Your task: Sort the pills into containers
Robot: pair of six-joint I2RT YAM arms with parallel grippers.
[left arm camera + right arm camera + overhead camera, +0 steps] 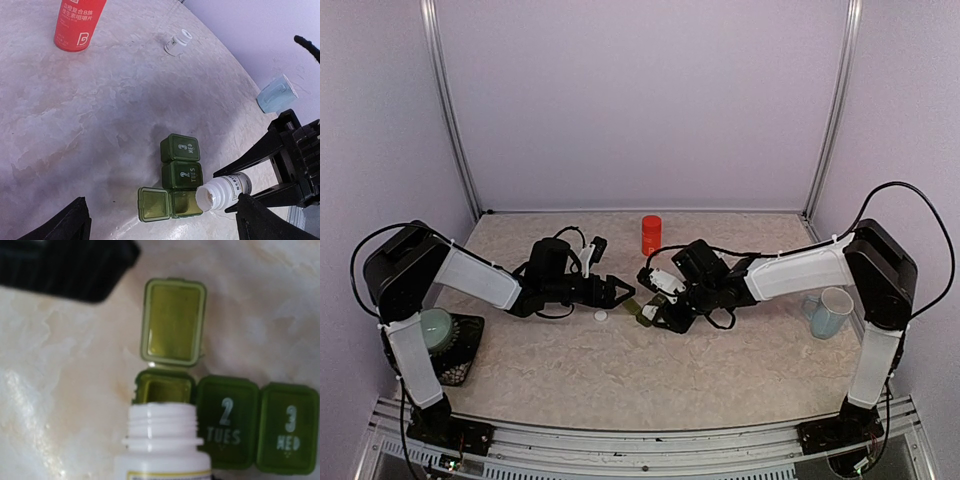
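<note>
Gripping a tilted white pill bottle (226, 192), your right pincer (653, 310) holds its open mouth just over the one open compartment of the green containers (181, 171) on the desk (720, 370), ready to pour, while your left pincer (622, 293) sits wide open nearby.

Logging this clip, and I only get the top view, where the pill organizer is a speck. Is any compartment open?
Observer: Yes, one end compartment of the organizer; its lid is flipped back.
Reviewer: What does the right gripper hold?
Observer: A white bottle, cap off, its mouth at that open compartment.
Reviewer: Are the shut lids marked?
Observer: The middle lid reads 2 TUES, the far lid 3 WED.
</note>
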